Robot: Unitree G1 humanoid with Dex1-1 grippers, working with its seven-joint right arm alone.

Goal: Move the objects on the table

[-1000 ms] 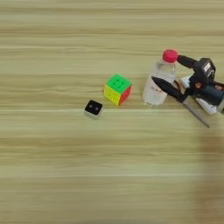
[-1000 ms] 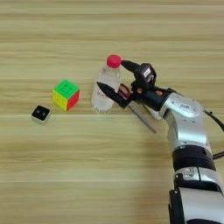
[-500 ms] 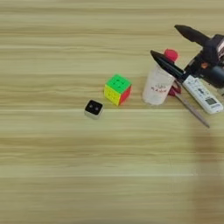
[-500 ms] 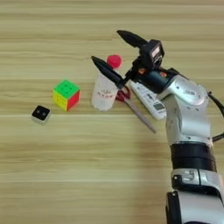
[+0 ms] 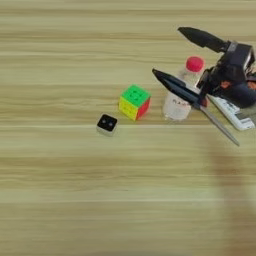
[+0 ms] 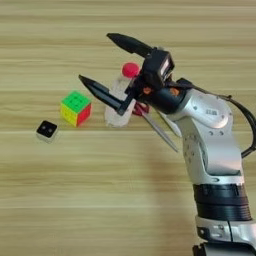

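Observation:
A clear plastic bottle (image 5: 178, 98) with a red cap (image 5: 194, 64) stands on the wood-grain table (image 5: 75, 190). My right gripper (image 6: 95, 56) hangs open above and in front of it. Its two black fingers (image 6: 100, 90) are spread wide and hold nothing. The lower finger crosses the bottle's body in both views. The multicoloured puzzle cube (image 5: 135, 102) sits left of the bottle. The small white box with a black top (image 5: 107, 124) lies further left. Red-handled scissors (image 6: 159, 130) and the white remote (image 5: 234, 112) lie right of the bottle, partly under my wrist.
My silver forearm (image 6: 212, 150) comes up from the bottom right and covers that part of the table. All the objects sit in a loose row across the upper middle of the table.
My gripper, which was open around the bottle a second ago, has stayed wide open and risen, drifting left. The bottle stays on the table where it was.

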